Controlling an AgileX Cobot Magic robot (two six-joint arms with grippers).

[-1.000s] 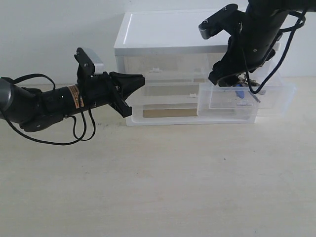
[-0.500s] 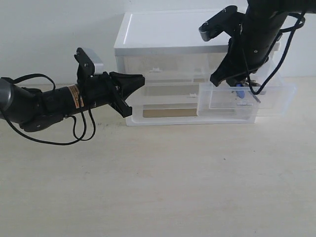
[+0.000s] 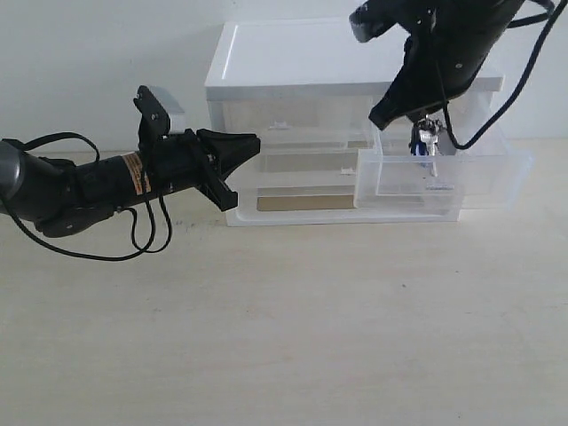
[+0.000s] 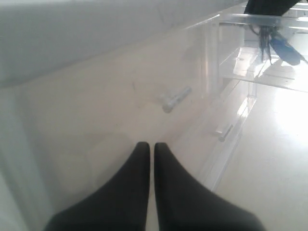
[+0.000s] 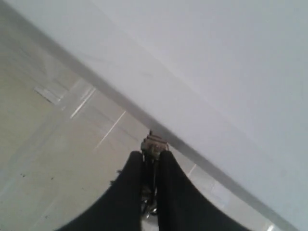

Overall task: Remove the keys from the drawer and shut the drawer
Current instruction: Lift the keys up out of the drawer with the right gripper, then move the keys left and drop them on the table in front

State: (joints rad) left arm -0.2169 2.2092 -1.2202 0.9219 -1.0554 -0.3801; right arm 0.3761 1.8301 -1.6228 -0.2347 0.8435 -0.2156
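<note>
Over the open drawer [image 3: 497, 182], the keys [image 3: 424, 142] hang straight down from the right hand [image 3: 415, 120], clamped on their ring; the left hand [image 3: 251, 146], closed and empty, sits well left of the drawer.

Keys [image 5: 154, 142] (blurred) mostly behind right pincer [image 5: 151, 156]

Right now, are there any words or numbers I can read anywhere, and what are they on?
No text here can be read.
Orange label on the left arm: it has print, too small and blurred to read.
Blue tag on the keys: no writing can be made out.
</note>
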